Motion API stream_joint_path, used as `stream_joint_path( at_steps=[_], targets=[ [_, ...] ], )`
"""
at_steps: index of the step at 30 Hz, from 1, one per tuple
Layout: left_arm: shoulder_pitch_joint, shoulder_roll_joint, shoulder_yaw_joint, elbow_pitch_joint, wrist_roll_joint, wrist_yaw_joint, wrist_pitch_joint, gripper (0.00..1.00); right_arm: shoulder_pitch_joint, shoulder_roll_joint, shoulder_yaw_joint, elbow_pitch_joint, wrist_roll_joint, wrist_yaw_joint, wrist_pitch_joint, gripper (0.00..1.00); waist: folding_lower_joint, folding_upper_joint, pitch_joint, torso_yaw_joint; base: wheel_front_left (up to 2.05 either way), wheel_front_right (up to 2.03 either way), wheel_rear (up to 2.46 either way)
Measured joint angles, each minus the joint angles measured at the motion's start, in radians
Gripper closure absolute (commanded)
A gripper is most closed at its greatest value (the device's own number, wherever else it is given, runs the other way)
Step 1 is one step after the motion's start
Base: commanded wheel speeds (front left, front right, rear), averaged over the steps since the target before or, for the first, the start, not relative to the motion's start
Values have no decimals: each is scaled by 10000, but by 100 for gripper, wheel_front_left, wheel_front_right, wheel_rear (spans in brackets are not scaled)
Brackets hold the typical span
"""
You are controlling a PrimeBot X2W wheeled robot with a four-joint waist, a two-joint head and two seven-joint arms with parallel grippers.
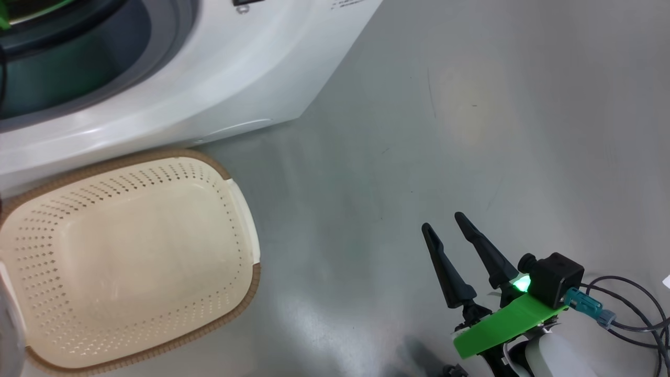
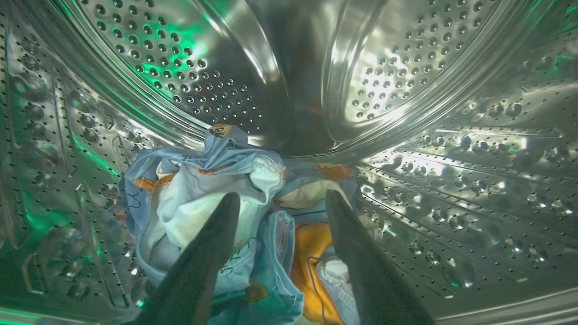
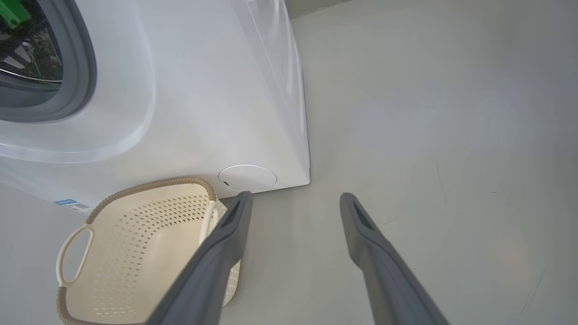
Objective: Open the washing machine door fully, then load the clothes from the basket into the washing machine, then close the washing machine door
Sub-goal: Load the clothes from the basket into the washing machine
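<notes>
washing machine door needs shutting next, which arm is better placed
Likely left: the left gripper is open inside the drum, pointing at the clothes. The right gripper hangs open over the floor, off past the washing machine corner.

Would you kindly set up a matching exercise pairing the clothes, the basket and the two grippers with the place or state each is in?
Things:
1. clothes
2. basket
3. left gripper
4. right gripper

States:
A. empty, beside the washing machine
B. heaped in the steel drum
C. open, over bare floor
D. open, reaching into the drum

Pairs: 1-B, 2-A, 3-D, 4-C
</notes>
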Motion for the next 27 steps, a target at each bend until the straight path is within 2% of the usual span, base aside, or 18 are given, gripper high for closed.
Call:
stream_joint_path(
  at_steps=[9, 20, 27],
  targets=[
    [463, -479, 176, -117, -470, 98, -230, 0, -4, -77, -31, 50, 0, 0, -2, 0, 0, 0, -346, 226, 0, 0, 0],
    [1873, -991, 407, -1273, -769, 96, -232, 0, -4, -188, -107, 102, 0, 0, -2, 0, 0, 0, -990, 558, 0, 0, 0],
    [2548, -1110, 562, -1801, -907, 19, -232, 0, -2, -198, -113, 140, 4, 0, -2, 0, 0, 0, -1406, 832, 0, 0, 0]
  ],
)
